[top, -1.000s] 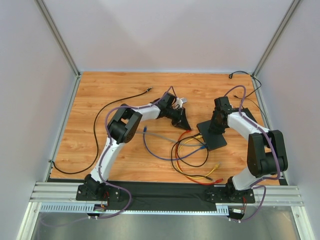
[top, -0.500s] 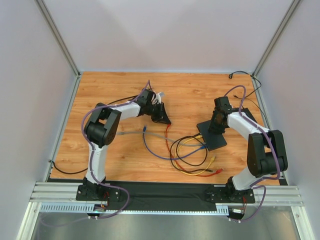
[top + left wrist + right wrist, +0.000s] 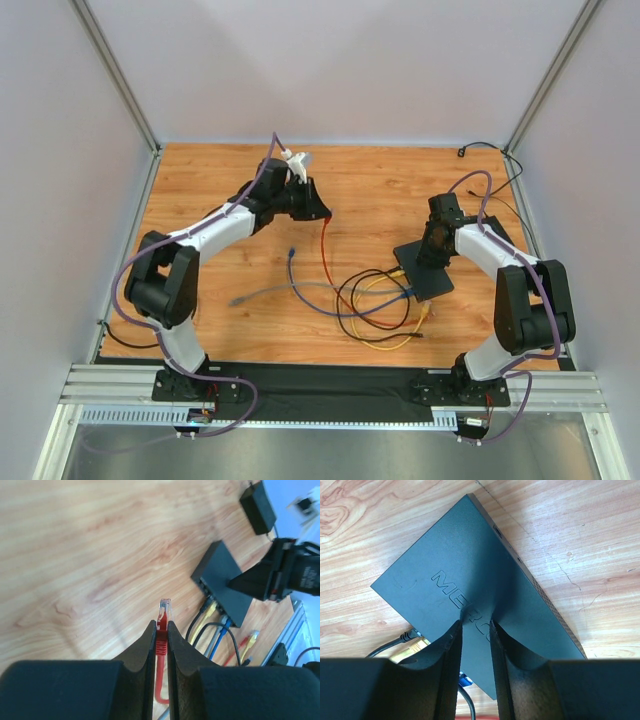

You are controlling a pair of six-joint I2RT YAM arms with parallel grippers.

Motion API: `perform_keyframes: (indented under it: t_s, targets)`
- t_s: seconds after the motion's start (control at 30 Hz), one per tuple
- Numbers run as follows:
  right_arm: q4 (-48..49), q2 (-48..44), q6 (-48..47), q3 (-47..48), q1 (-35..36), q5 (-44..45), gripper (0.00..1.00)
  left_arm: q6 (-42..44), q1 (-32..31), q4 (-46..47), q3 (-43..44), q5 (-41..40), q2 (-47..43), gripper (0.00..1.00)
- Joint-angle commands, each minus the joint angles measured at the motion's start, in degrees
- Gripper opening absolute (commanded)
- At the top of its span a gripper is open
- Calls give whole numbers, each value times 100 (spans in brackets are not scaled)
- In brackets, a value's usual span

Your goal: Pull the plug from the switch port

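The flat black switch (image 3: 432, 282) lies at the right of the table; it also shows in the left wrist view (image 3: 220, 570) and the right wrist view (image 3: 470, 555). My left gripper (image 3: 321, 213) (image 3: 161, 626) is shut on the red plug (image 3: 164, 611) and holds it above the table, well left of the switch. Its red cable (image 3: 325, 250) trails back toward the switch. My right gripper (image 3: 431, 254) (image 3: 475, 622) presses its tips on the switch's top, jaws almost together with nothing between them. Yellow (image 3: 207, 615), blue (image 3: 221, 629) and black plugs sit in the switch's ports.
Loose loops of black, yellow, grey and blue cable (image 3: 375, 305) lie in front of the switch. A thick black power brick (image 3: 257, 507) lies beyond the switch. A thin black cord (image 3: 190, 280) runs along the left side. Enclosure walls stand around the table.
My left gripper has risen and moved further left of the switch, carrying the red plug and dragging its cable. The right gripper and switch have stayed put.
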Motion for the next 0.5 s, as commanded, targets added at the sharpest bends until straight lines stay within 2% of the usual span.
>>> perform_keyframes:
  t_s: [0.0, 0.23, 0.47]
  targets:
    - [-165, 359, -94, -216, -21, 412, 31, 719, -9, -146, 346, -393, -601, 0]
    - [-165, 359, -85, -198, -21, 403, 31, 1502, -246, -586, 636, -191, -1163, 0]
    - [-182, 350, -94, -198, -29, 403, 31, 2433, -632, -1605, 1155, -314, -1427, 0]
